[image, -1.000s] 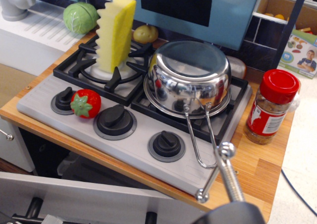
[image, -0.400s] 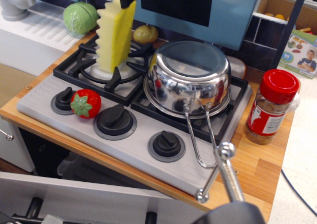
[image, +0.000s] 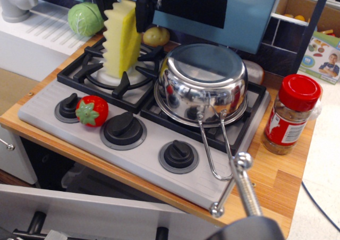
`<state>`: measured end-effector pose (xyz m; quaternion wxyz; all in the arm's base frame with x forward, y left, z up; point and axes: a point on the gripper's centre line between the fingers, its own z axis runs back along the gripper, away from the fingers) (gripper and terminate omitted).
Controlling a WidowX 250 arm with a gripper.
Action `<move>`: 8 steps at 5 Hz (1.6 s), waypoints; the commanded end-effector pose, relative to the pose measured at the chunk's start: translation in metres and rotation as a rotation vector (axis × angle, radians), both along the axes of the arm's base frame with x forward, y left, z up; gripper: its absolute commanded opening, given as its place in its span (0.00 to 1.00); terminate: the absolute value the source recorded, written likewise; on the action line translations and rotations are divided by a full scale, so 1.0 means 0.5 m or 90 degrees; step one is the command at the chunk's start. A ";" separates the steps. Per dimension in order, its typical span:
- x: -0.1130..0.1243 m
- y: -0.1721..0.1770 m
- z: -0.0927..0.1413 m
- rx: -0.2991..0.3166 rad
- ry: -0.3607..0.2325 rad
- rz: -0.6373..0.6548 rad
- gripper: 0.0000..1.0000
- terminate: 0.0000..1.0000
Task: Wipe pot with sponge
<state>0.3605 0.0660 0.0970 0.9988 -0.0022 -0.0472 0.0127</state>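
The shiny steel pot [image: 204, 83] sits upside down on the right burner grate, rim down. Its wire loop handle [image: 217, 147] points toward the front edge. The pale yellow sponge [image: 122, 41] stands on end on the left burner, its zigzag edge facing left. My black gripper [image: 126, 3] has come down from the top of the frame over the sponge's upper end. One finger [image: 143, 11] is against the sponge's right side and the other is at its left. The jaws look open around the sponge's top, and the sponge still rests on the burner.
A red toy strawberry [image: 92, 110] lies by the stove knobs [image: 123, 128]. A green cabbage [image: 85, 18] and a potato [image: 156, 36] sit behind the stove. A red-capped spice jar [image: 291, 114] stands right of the pot. A metal rod [image: 245, 189] rises in the foreground.
The gripper has descended from above the frame onto the sponge's top end. The sponge, the pot and the other items have not moved.
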 end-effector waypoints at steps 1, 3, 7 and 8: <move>0.007 0.004 0.050 0.007 -0.048 0.013 0.00 0.00; -0.008 -0.075 0.143 -0.041 -0.079 -0.021 0.00 0.00; -0.022 -0.254 0.101 0.041 -0.054 -0.089 0.00 0.00; -0.017 -0.274 0.090 0.040 -0.047 -0.093 0.00 0.00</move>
